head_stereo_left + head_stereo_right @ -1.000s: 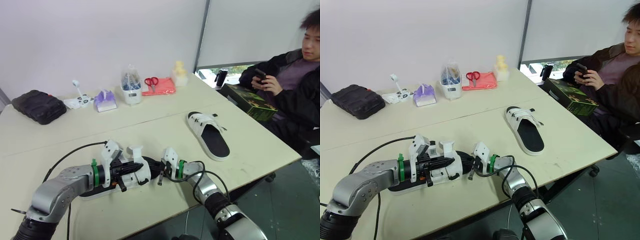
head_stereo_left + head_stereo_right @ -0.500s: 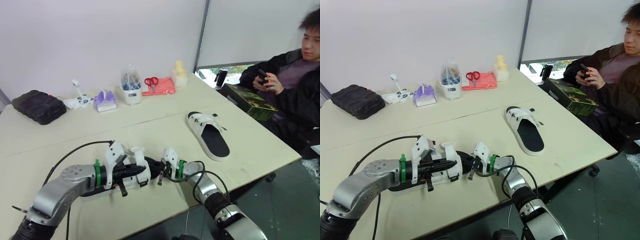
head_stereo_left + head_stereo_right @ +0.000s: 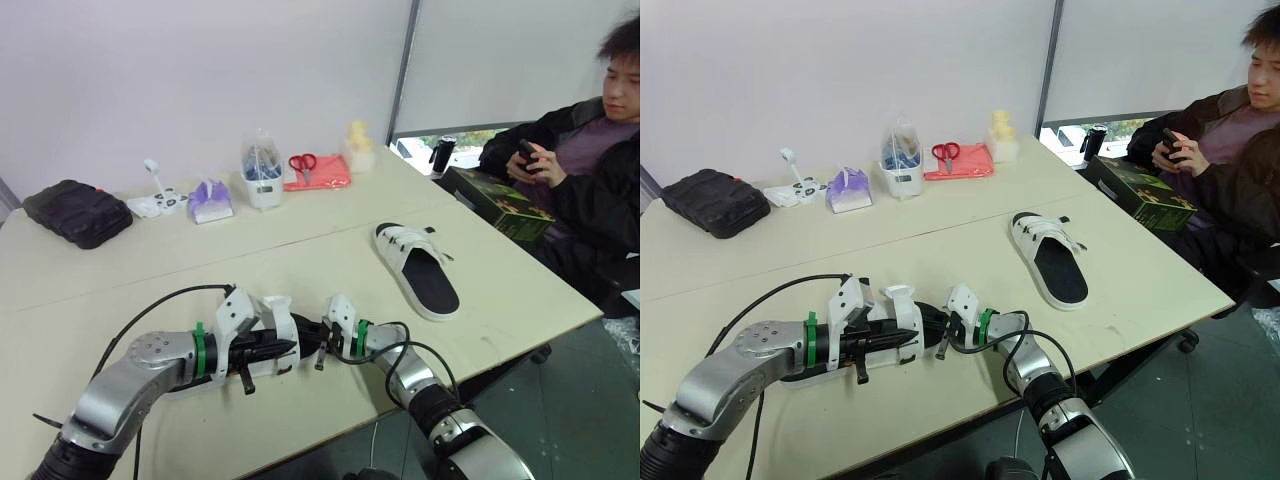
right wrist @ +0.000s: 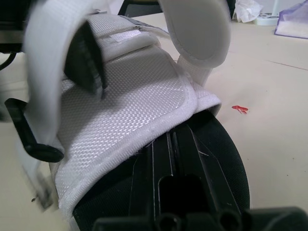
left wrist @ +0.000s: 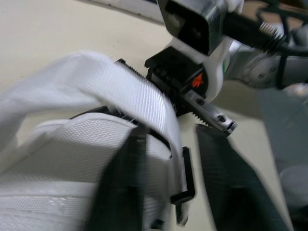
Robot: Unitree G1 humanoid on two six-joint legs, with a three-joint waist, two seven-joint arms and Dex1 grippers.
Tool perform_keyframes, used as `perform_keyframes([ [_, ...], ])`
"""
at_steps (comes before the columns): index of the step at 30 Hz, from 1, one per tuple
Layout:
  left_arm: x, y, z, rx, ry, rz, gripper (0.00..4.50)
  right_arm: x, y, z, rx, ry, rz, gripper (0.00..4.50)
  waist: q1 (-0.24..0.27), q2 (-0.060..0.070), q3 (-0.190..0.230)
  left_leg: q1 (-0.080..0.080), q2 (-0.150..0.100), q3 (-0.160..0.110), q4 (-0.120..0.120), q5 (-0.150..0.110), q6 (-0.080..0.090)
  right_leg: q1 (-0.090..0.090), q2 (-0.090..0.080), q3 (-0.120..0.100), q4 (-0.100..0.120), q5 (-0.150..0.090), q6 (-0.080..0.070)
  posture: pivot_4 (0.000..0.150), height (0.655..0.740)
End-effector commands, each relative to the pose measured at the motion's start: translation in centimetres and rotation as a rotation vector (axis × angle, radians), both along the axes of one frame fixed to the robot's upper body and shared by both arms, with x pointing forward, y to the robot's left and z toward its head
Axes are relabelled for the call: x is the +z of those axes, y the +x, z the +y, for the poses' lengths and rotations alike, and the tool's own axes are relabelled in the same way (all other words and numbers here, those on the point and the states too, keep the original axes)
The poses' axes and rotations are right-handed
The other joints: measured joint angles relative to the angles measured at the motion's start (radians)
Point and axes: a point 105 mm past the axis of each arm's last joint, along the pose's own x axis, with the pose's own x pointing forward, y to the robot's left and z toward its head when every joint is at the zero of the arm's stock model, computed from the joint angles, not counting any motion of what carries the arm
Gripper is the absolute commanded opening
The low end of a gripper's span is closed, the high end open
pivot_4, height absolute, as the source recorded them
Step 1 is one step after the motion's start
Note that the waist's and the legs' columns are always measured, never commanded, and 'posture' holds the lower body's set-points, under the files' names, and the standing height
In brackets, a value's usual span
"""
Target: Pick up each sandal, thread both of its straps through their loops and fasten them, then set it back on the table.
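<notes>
Beige table (image 3: 120, 270) against a white wall, with a seated person (image 3: 590, 170) holding a phone past its far right corner.

**Head views (layout).** The near sandal (image 4: 134, 101) lies at the table's front edge, with the two arms meeting over it from either side. The left arm lies low and roughly level along the tabletop, a black cable (image 3: 150, 305) looping behind it. The right arm rises over the front edge with its elbow bent. A second sandal (image 3: 420, 272) rests sole down, well apart to the far right of the near sandal. Farther back from the near sandal stand a black case (image 3: 77, 211) and scissors (image 3: 303, 162) on a red cloth.

**Left wrist view (strap detail).** A white woven strap (image 5: 144, 101) arches over the near sandal's upper and ends beside a black loop (image 5: 185, 192). The left gripper (image 3: 270, 352) has its jaws spread apart, astride the strap's end. The right gripper (image 3: 318, 352) faces it just past the strap.

**Right wrist view (toe side).** The right gripper's jaws lie pressed together on the black footbed (image 4: 216, 159), tips at the hem of the white upper. Whether they nip that hem cannot be told. A second strap (image 4: 197, 33) stands curled upright.

**Clearance.** The front table edge runs just beside the near sandal. A broad stretch of tabletop separates it from the second sandal and from the things at the back.
</notes>
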Motion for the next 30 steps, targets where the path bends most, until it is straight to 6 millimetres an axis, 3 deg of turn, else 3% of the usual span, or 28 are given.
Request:
perform_keyframes([
  [1, 1.7, -0.6, 0.9, 0.047, -0.048, -0.005, 3.2, -9.8, -3.9, -3.4, -0.04, -0.273, 0.34, 0.0, 0.0, 0.0, 0.0, 0.0, 0.0, 0.0, 0.0, 0.0, 0.0, 0.0, 0.0, 0.0, 0.0, 0.0, 0.0, 0.15, 0.74],
  [3, 2.0, -1.3, 1.1, 0.051, -0.062, 0.015, 4.24, -9.9, -4.1, -3.5, -0.039, -0.273, 0.343, 0.0, 0.001, 0.0, 0.0, 0.0, 0.0, 0.0, 0.0, 0.0, 0.0, 0.0, 0.0, 0.0, 0.0, 0.0, 0.0, 0.15, 0.74],
  [4, 2.1, -2.2, 1.0, 0.028, -0.064, 0.027, 4.45, -10.0, -4.2, -3.5, -0.036, -0.274, 0.345, 0.0, 0.0, 0.0, 0.0, 0.0, 0.0, 0.0, 0.0, 0.0, 0.0, 0.0, 0.0, 0.0, 0.0, 0.0, 0.0, 0.15, 0.74],
  [7, 1.3, -5.4, 1.4, -0.023, 0.006, 0.091, 4.45, -10.3, -4.9, -3.5, -0.021, -0.276, 0.358, 0.0, -0.004, 0.0, 0.0, 0.0, 0.0, 0.0, 0.0, 0.0, 0.0, -0.001, 0.0, 0.0, 0.0, 0.0, 0.0, 0.15, 0.74],
  [13, -1.5, -7.3, 2.4, 0.023, 0.088, 0.161, 4.45, -10.9, -6.2, -2.9, 0.015, -0.274, 0.381, 0.0, 0.003, 0.003, -0.002, 0.001, 0.0, -0.001, -0.001, -0.002, -0.001, -0.003, -0.001, 0.0, -0.001, 0.0, 0.0, 0.15, 0.74],
  [19, -2.5, -6.9, 1.6, 0.001, 0.074, 0.163, 4.45, -10.9, -6.7, -2.5, 0.03, -0.267, 0.391, 0.0, -0.001, 0.005, -0.003, 0.001, 0.0, -0.001, -0.001, -0.007, -0.005, -0.002, -0.001, 0.0, -0.005, 0.0, -0.001, 0.15, 0.74],
  [30, -3.7, -5.3, -0.2, -0.045, 0.056, 0.117, 4.45, -11.0, -7.6, -3.2, 0.028, -0.282, 0.391, 0.0, 0.006, 0.005, -0.004, -0.001, 0.001, 0.001, -0.002, -0.013, 0.005, -0.003, 0.0, 0.0, -0.003, -0.001, 0.001, 0.15, 0.74],
])
